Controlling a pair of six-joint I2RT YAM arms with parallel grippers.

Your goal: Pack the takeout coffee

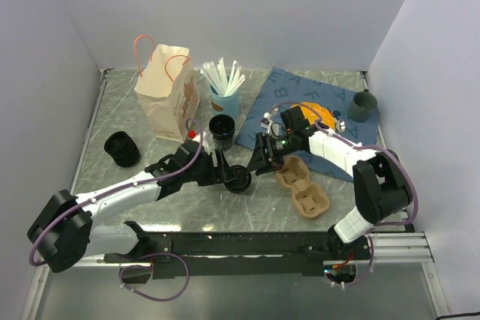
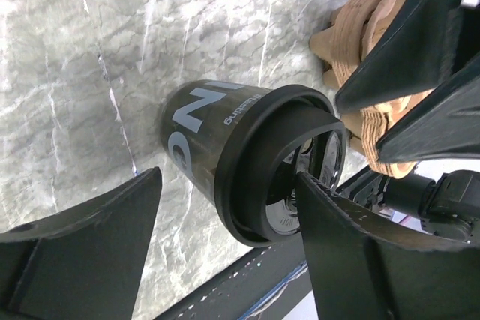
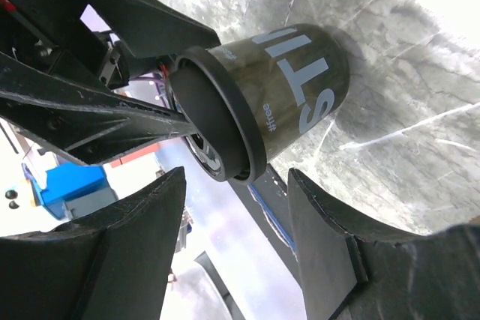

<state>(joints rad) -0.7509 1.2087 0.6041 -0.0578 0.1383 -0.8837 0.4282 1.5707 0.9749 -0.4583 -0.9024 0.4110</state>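
Your left gripper stands apart, one finger beside and the other over the small black disposable cup with black plastic lid, upright on the grey marble table. Your right gripper is likewise apart, gripping nothing.

One lidded cup, one mug, one bag

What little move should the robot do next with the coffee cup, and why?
Probably set the left gripper's jaws astride the takeout coffee. One of its open jaws is beside the cup, the other over the lid. Nothing holds it, and it stands upright on the table beside the cardboard carrier.
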